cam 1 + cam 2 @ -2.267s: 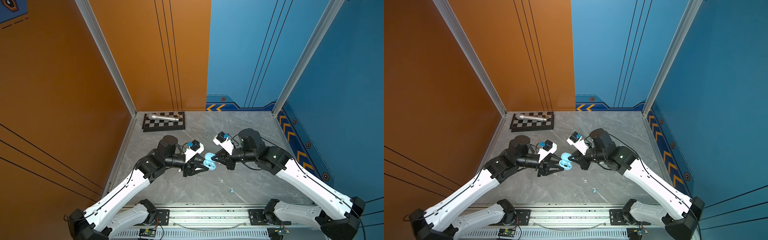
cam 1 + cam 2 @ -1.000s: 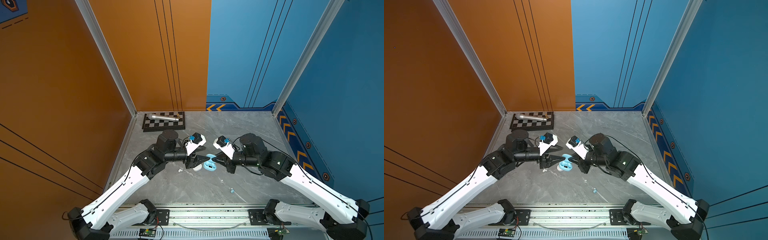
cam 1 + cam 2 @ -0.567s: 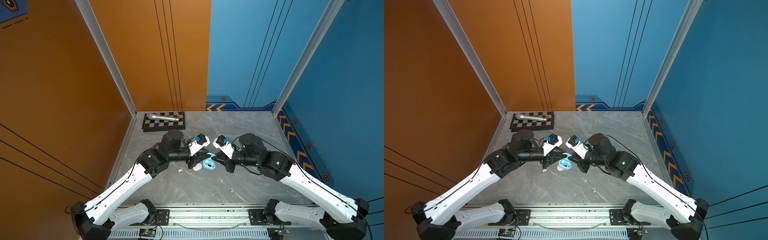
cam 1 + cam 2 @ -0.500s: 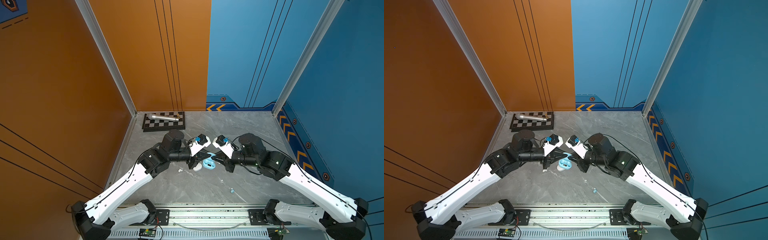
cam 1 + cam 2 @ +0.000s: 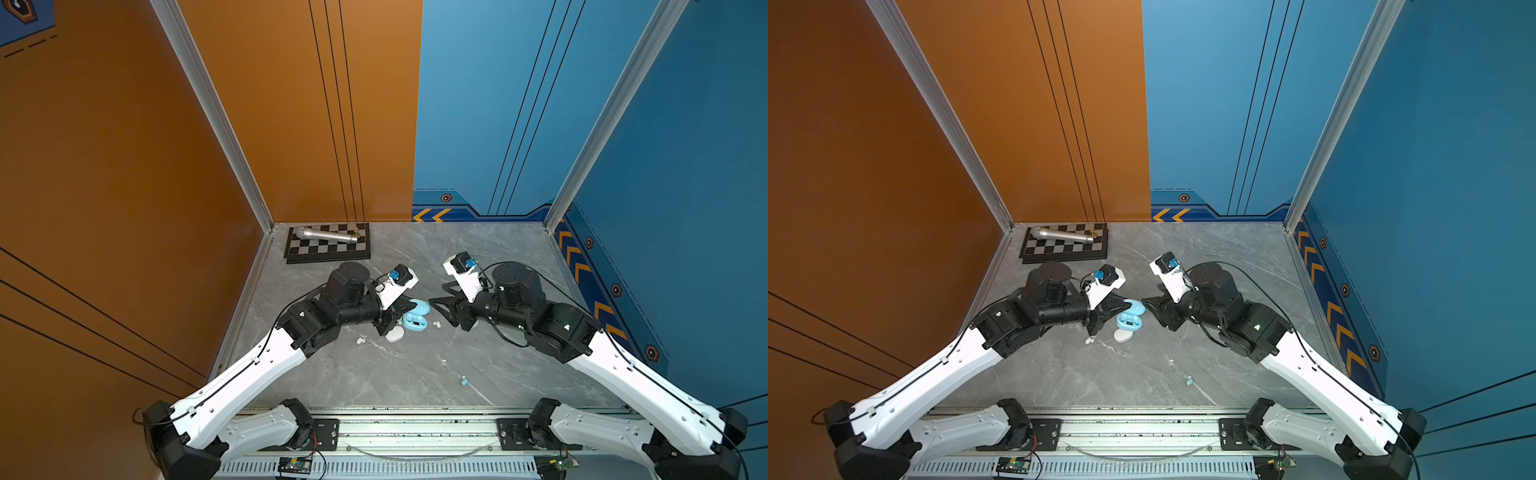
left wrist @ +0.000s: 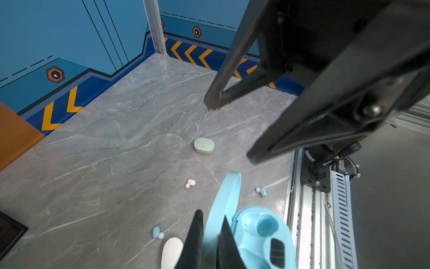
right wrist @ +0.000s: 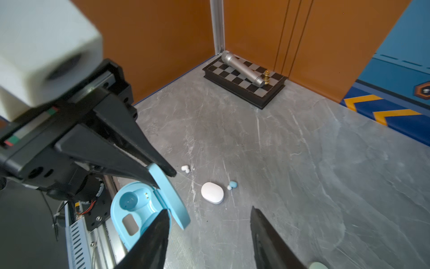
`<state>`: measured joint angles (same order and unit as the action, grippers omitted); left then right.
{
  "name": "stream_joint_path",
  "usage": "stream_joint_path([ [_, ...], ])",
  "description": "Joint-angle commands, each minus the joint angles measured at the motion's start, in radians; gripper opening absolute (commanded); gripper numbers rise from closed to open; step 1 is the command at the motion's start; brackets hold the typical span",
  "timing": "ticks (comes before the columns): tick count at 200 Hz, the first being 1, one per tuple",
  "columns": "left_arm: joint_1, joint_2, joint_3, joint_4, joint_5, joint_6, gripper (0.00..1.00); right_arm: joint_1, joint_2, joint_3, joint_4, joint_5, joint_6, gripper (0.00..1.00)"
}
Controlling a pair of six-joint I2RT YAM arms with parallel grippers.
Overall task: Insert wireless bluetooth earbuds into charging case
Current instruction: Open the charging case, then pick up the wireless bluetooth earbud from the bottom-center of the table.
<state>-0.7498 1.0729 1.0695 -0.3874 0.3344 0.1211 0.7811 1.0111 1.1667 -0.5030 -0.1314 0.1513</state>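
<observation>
The pale blue charging case [image 5: 415,322] [image 5: 1128,321] is open, its lid [image 6: 229,193] [image 7: 169,195] raised. My left gripper [image 6: 211,215] [image 5: 409,309] [image 7: 162,178] is shut on that lid. The sockets [image 6: 263,233] that show hold no bud. My right gripper [image 7: 209,209] [image 5: 436,297] [image 6: 230,131] stands open just right of the case, one finger beside the base, nothing between its fingers. Loose earbuds lie on the table: a blue one [image 7: 232,185] [image 6: 157,232], a white one [image 7: 185,168] [image 5: 359,340], another white one [image 6: 190,182] and a blue one [image 5: 464,380] [image 6: 262,191] near the front.
A closed white case [image 5: 395,334] [image 7: 212,192] lies just in front of the blue one. A closed mint green case [image 6: 204,145] lies under my right arm. A chessboard [image 5: 328,249] with a silver microphone [image 5: 324,236] sits in the back left corner. The rail [image 5: 415,428] runs along the front.
My left gripper has closed on the blue case's lid. My right gripper has opened, let go of the case and drawn back to the right.
</observation>
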Motion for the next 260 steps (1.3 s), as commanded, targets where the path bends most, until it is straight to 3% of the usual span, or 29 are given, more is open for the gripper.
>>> stream_joint_path([
  [1,0.011,-0.044,-0.074,0.082,-0.050,-0.051,0.00,-0.039,-0.075,-0.007,-0.052,0.135,0.262,0.59],
  [30,0.021,-0.091,-0.171,0.189,-0.060,-0.097,0.00,-0.108,-0.134,-0.027,-0.312,0.222,0.616,0.60],
  [53,0.025,-0.110,-0.230,0.275,-0.042,-0.130,0.00,-0.119,-0.201,-0.160,-0.418,0.180,0.869,0.57],
  [74,0.024,-0.102,-0.259,0.310,-0.012,-0.152,0.00,-0.117,-0.244,-0.304,-0.441,0.118,1.017,0.54],
  [108,0.020,-0.100,-0.293,0.343,0.015,-0.184,0.00,-0.086,-0.205,-0.445,-0.443,0.090,1.120,0.56],
  [136,0.018,-0.112,-0.310,0.349,0.024,-0.186,0.00,-0.040,-0.107,-0.488,-0.385,0.061,1.115,0.58],
  [148,0.018,-0.119,-0.317,0.349,0.028,-0.180,0.00,-0.039,-0.054,-0.487,-0.354,0.038,1.049,0.59],
  [163,0.018,-0.127,-0.327,0.350,0.032,-0.178,0.00,-0.054,0.016,-0.443,-0.345,-0.002,0.862,0.59],
  [188,0.018,-0.140,-0.344,0.350,0.036,-0.179,0.00,-0.030,0.098,-0.288,-0.393,-0.028,0.431,0.59],
  [214,0.018,-0.152,-0.363,0.356,0.034,-0.186,0.00,0.025,0.139,-0.176,-0.406,0.002,0.090,0.64],
  [260,0.024,-0.203,-0.385,0.363,0.002,-0.216,0.00,0.038,0.162,-0.140,-0.410,-0.016,-0.595,0.70],
])
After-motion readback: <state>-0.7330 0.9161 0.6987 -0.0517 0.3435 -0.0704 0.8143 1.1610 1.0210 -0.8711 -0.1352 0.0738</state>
